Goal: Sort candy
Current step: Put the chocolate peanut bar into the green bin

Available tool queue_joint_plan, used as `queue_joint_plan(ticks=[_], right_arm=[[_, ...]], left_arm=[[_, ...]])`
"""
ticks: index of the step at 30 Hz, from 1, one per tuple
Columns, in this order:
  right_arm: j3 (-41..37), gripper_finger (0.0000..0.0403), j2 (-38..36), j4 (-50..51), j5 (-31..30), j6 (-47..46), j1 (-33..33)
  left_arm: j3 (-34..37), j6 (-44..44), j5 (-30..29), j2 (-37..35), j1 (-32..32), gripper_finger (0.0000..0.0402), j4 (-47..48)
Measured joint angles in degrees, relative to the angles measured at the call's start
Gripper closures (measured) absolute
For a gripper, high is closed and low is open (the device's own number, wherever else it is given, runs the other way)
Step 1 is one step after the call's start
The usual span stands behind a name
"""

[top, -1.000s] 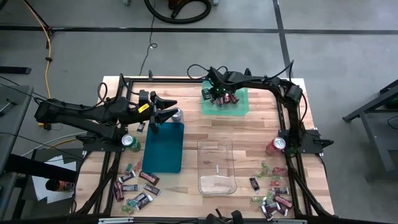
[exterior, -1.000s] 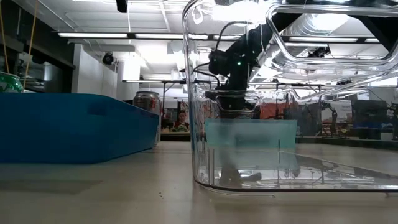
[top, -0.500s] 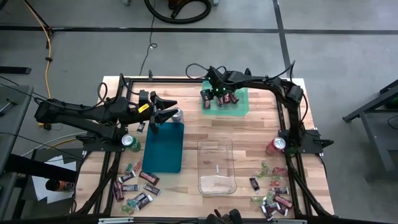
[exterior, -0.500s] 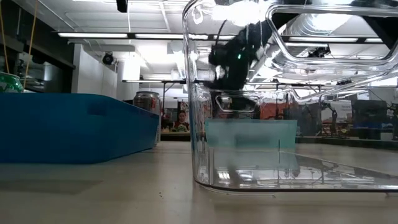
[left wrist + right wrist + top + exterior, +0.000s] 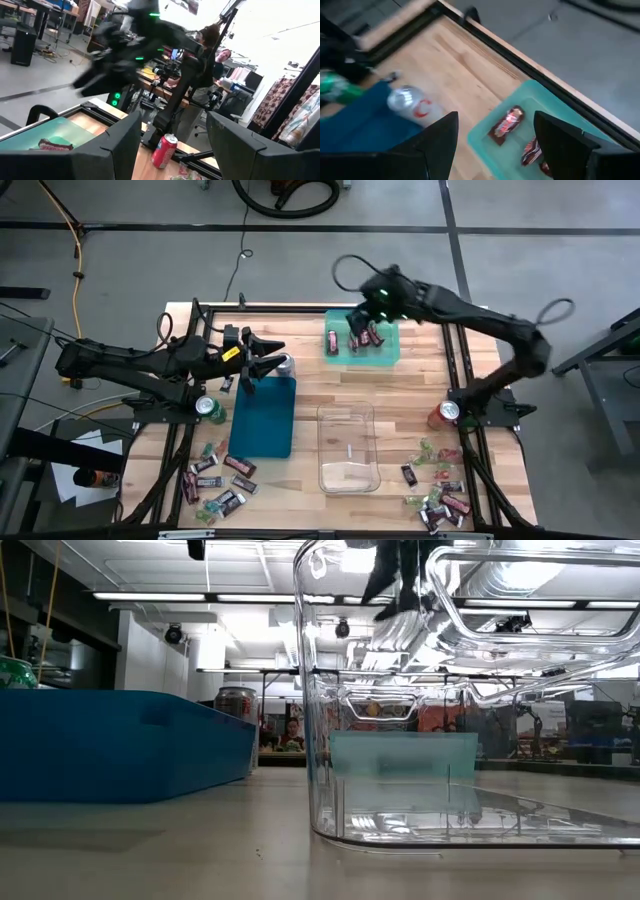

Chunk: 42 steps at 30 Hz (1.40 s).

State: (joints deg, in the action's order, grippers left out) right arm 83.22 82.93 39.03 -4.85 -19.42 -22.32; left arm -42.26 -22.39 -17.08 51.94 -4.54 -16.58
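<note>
Right gripper (image 5: 362, 330) hovered open-jawed, empty, over the green tray (image 5: 388, 352) upper centre. Left gripper (image 5: 262, 358) idle, jaws open. Next: left gripper goes to the candy pile lower left.

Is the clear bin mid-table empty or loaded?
Empty. The clear bin shows only bare wood through its floor in the high view, and the low view shows no candy behind its wall.

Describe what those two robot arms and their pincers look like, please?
Both arms are black, jointed tubes with black cables looping along them. The left arm carries a small yellow label near its wrist. The right arm shows a small green light by its wrist. Each ends in two broad, flat, dark fingers: left gripper, right gripper.
</note>
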Motion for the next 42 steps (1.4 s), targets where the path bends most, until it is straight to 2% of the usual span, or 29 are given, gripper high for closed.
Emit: queue_joint_plan(ticks=[5,9,12,14,22,25,29,33,35,38,42], right_arm=[[-14.8,0.0149,-13.2,-9.8,-2.1,-6.0,8.7],[-28.6,0.0149,-22.0,-31.9,-2.5,-12.2,17.2],[-35.5,0.0149,-24.1,-49.0,-4.2,-12.1,21.7],[-37.2,0.0149,-24.1,-54.5,-5.5,-11.0,23.1],[-34.5,0.0149,-21.9,-53.8,-5.9,-7.3,24.4],[-33.3,0.0149,-21.9,-52.9,-5.9,-5.9,24.4],[-32.1,0.0149,-21.9,-51.8,-5.8,-3.7,24.4],[-31.9,0.0149,-21.9,-50.7,-5.8,-2.6,24.2],[-31.9,0.0149,-21.9,-49.1,-5.8,-2.6,24.2],[-31.9,0.0149,-21.9,-47.2,-5.8,-2.6,24.2],[-31.9,0.0149,-21.8,-46.1,-5.8,-2.6,24.2]], left_arm=[[0.0,0.0,2.4,0.0,0.0,0.0193,0.0],[0.0,0.0,2.9,0.0,0.0,0.0193,0.0],[0.0,0.7,2.8,0.0,0.0,0.0193,0.0],[0.0,1.5,2.8,0.0,0.0,0.0193,0.0],[-0.8,0.7,3.0,0.0,0.0,0.0193,1.6],[-7.1,0.8,4.4,0.8,-1.0,0.0193,13.8],[-20.0,1.2,7.9,4.2,-5.9,0.0193,41.2],[-30.1,-3.6,11.8,8.9,-14.2,0.0193,65.4],[-32.0,-7.4,14.3,11.4,-19.9,0.0193,75.5],[-31.6,-10.6,17.5,15.0,-28.9,0.0193,84.5],[-27.9,-7.3,21.8,20.8,-39.7,0.0193,88.9]])
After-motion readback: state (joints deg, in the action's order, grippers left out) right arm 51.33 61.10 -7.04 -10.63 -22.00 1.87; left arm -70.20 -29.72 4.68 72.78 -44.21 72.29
